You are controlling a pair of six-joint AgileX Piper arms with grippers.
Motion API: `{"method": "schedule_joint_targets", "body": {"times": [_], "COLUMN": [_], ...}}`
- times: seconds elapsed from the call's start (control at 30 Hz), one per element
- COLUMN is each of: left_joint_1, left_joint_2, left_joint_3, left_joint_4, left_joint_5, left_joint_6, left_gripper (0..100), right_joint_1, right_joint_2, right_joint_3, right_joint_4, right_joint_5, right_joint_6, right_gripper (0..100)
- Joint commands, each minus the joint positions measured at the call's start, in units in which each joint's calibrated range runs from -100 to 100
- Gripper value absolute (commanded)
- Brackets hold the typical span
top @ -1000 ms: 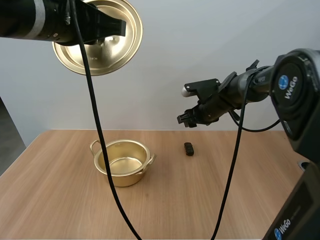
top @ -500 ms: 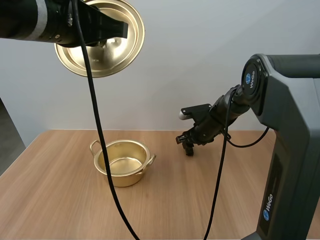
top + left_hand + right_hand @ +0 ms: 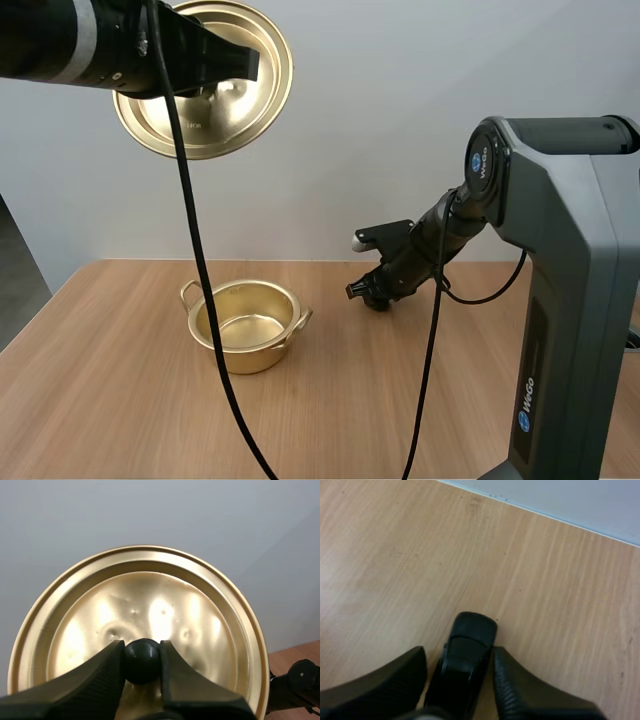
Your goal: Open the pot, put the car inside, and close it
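Pale wooden surface (image 3: 120,400) meets a grey wall (image 3: 400,120). The open round brass pot (image 3: 245,355) stands there. At its 3 o'clock, the right wrist view shows the small black toy car (image 3: 470,627) between the right tool's (image 3: 459,655) spread fingers. The left tool (image 3: 141,650) pinches the round brass lid (image 3: 200,610) aloft.

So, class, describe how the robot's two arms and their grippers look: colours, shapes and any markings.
Right arm: bulky dark grey casing, with a round blue badge and white WeGo lettering. Left arm: black and round, with a pale grey band. The left gripper and the right gripper each have two black wedge-shaped fingers with ribbed inner faces.
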Motion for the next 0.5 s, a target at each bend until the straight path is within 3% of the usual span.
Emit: {"method": "schedule_joint_targets", "body": {"times": [0.0,0.03,0.2,0.37,0.47], "left_joint_1": [-0.06,-0.06,-0.06,-0.06,-0.06], "left_joint_2": [0.07,0.07,0.49,1.07,1.05], "left_joint_3": [0.07,0.07,0.07,0.07,0.07], "left_joint_4": [0.03,0.03,0.03,0.03,-0.20], "left_joint_5": [0.25,0.43,0.43,0.43,0.43], "left_joint_6": [-0.03,-0.03,-0.03,-0.03,-0.03], "left_gripper": [0,0,0,0,0], "right_joint_1": [0.05,0.05,0.05,0.51,2.88], "right_joint_2": [-0.07,-0.54,-9.71,-21.89,-25.60], "right_joint_3": [-0.01,-0.01,0.12,0.24,0.24], "right_joint_4": [-0.13,-0.26,2.05,16.61,19.49], "right_joint_5": [0.29,0.29,8.16,38.45,45.25], "right_joint_6": [0.33,0.55,1.06,-8.28,-10.00], "right_gripper": [6,0,0,0,0]}}
